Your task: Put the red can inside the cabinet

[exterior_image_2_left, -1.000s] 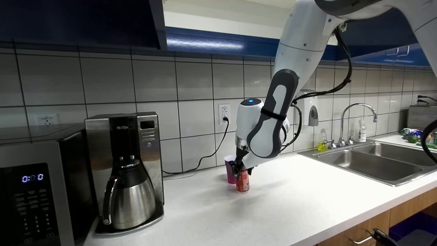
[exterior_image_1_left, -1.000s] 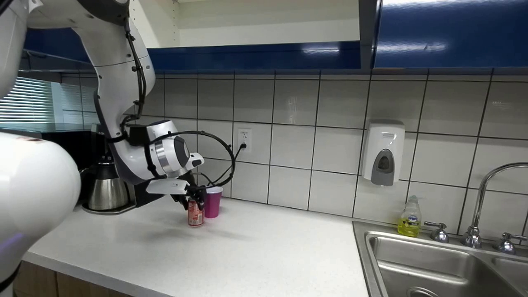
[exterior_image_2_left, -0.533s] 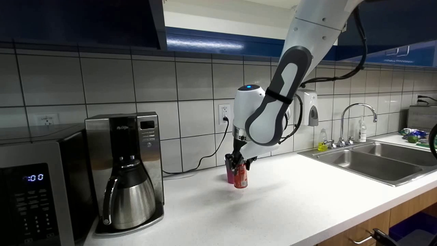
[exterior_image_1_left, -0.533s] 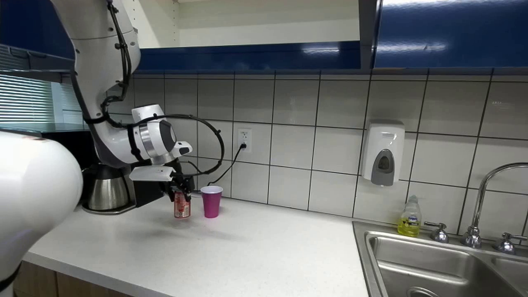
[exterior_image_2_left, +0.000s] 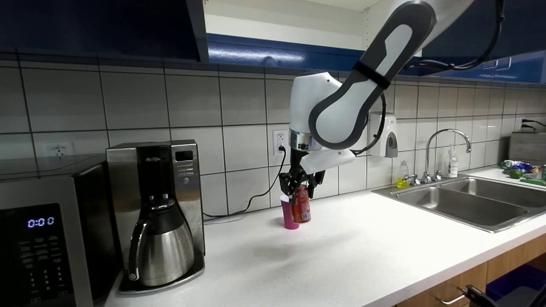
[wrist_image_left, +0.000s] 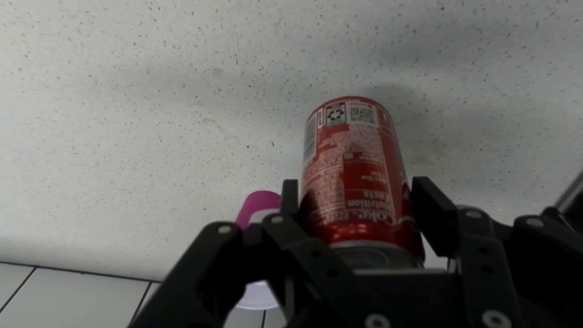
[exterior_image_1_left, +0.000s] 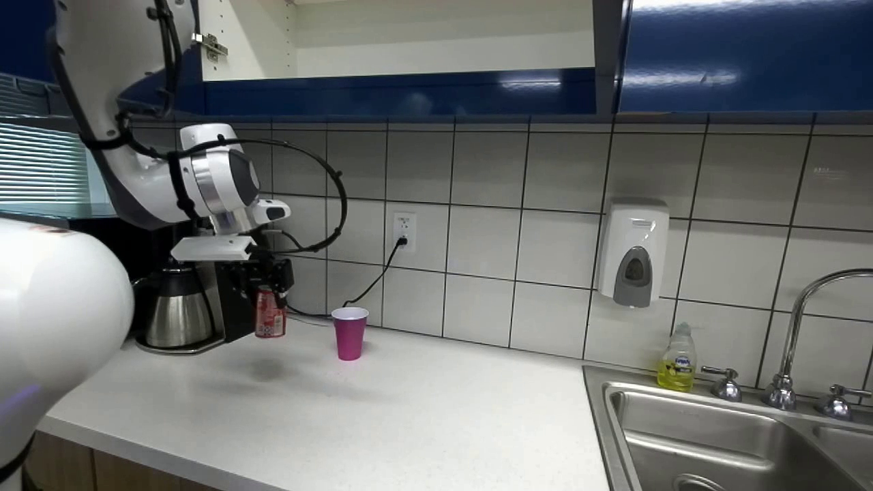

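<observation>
I'm gripping red can above counter, my fingers clamping its sides; cabinet is standing open higher up.

Red can with pale print, blue cabinet, magenta cup, speckled white counter, black tool

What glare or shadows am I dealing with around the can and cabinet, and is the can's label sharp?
Both exterior views: a bright streak on the glossy blue lower edge of the cabinet, soft shadows on the counter. Wrist view: bright spots near the top of the red can, its larger label print sharp enough to read.
</observation>
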Controlling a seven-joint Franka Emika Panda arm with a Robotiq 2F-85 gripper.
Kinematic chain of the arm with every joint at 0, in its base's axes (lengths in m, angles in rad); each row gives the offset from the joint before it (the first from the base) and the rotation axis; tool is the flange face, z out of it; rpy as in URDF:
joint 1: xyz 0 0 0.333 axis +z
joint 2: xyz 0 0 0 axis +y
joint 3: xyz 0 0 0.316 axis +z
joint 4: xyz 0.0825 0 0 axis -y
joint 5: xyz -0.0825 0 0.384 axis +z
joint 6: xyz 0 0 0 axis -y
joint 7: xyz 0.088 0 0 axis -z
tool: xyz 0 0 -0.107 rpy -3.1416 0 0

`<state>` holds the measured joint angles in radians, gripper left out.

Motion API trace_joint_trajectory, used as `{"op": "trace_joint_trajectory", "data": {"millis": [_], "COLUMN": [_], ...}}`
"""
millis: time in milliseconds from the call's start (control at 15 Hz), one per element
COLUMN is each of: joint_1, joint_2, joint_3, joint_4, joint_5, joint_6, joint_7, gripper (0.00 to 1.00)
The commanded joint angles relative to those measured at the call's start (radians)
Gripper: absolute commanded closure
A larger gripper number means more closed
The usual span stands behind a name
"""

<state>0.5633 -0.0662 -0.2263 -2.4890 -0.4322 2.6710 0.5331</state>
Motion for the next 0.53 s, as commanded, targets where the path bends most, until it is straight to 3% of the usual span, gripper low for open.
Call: {"op": "trace_joint_trajectory", "data": {"millis": [0, 267, 467], "joint_1": [-0.171, -0.254, -0.286], "joint_2": [-0.174, -0.278, -0.339], "joint_3": [0.237, 0.391, 0.456], "joint_4": [-0.043, -0.025, 0.003], "joint_5": [0.041, 0.150, 0.202], "joint_6": [-0.118, -0.208, -0.274], "joint_7": [0.004, -0.027, -0.033], "gripper": [0.62, 0.62, 0.62]}}
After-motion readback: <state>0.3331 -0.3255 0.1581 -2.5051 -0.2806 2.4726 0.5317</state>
